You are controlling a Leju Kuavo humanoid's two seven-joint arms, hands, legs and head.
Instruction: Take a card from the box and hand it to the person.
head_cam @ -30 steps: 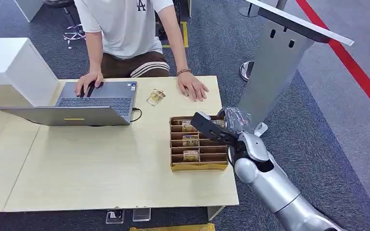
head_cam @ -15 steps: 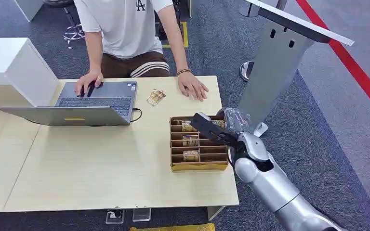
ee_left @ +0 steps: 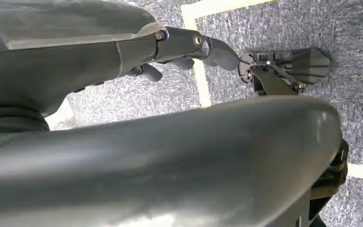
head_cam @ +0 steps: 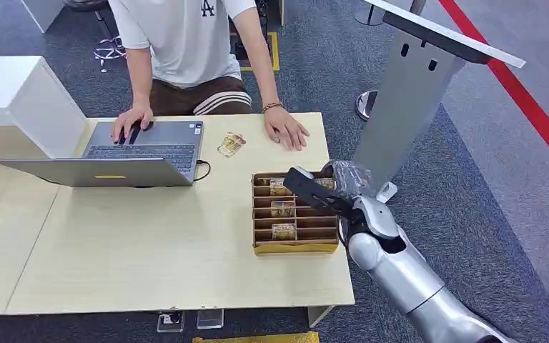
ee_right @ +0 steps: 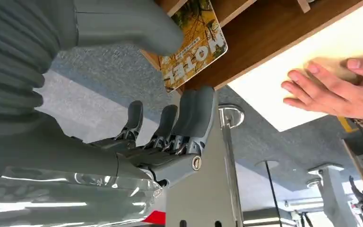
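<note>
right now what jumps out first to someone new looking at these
The robot's right hand reaches over the far end of the slotted wooden box at the table's right edge, by a yellow card. Across the table, a seated person rests one hand flat near the box, the other on a laptop.

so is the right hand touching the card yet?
Cannot tell. In the right wrist view the right hand brackets the card, thumb above, fingers below, but neither contact nor gap shows plainly.

Almost nothing has changed over the last second. The right hand [head_cam: 313, 191] has stayed still over the back corner of the card box [head_cam: 294, 248]. The person's hand [head_cam: 287, 131] on the table has stayed in place.
</note>
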